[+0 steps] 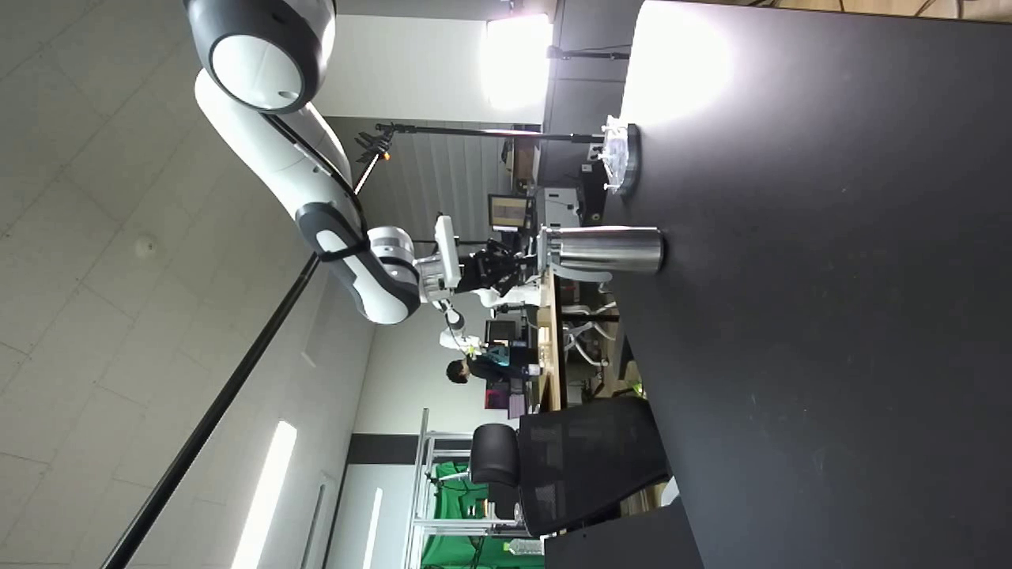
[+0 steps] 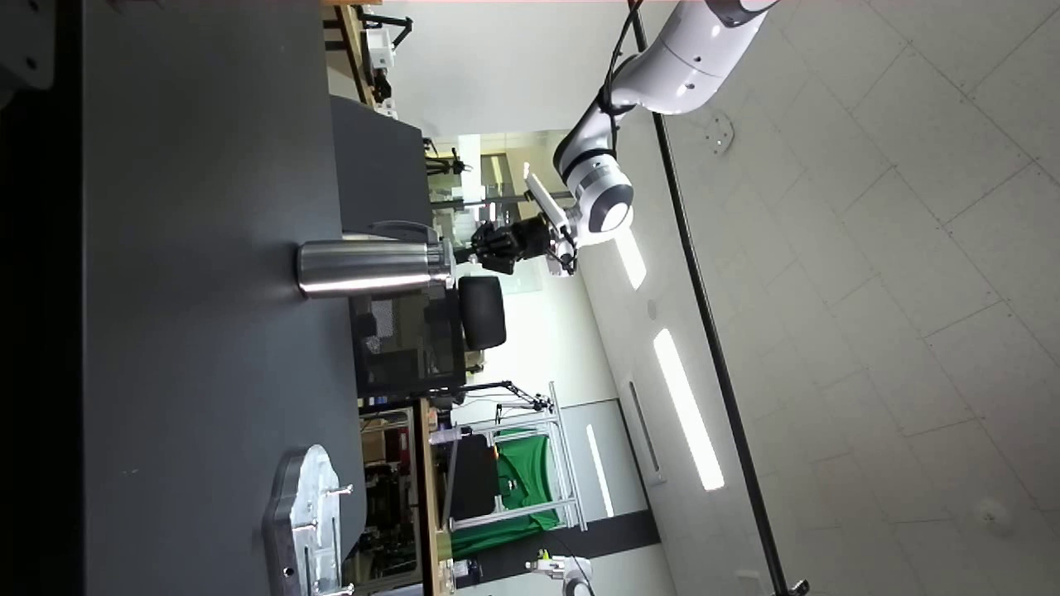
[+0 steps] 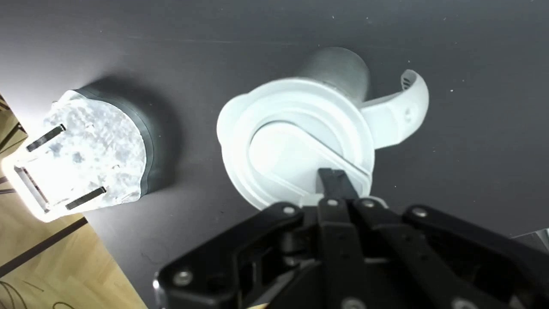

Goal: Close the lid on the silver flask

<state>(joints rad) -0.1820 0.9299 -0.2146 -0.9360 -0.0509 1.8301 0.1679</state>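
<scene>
The silver flask (image 1: 609,249) stands upright on the dark table; both exterior views are turned sideways, and it also shows in another exterior view (image 2: 364,269). In the wrist view its metal body (image 3: 343,71) shows behind its pale lid (image 3: 279,150). A long flap lies flat across the lid's top. A pale handle (image 3: 394,116) sticks out from the side. My gripper (image 3: 334,171) is shut, its fingertips together with nothing between them. The tips are over the flap's end near the lid's edge, touching or almost touching. The gripper hides that edge of the lid.
A clear plastic piece on a grey base (image 3: 85,150) stands on the table beside the flask, near the table's edge. It also shows in both exterior views (image 1: 618,158) (image 2: 310,521). A black chair (image 1: 593,466) stands beyond the table.
</scene>
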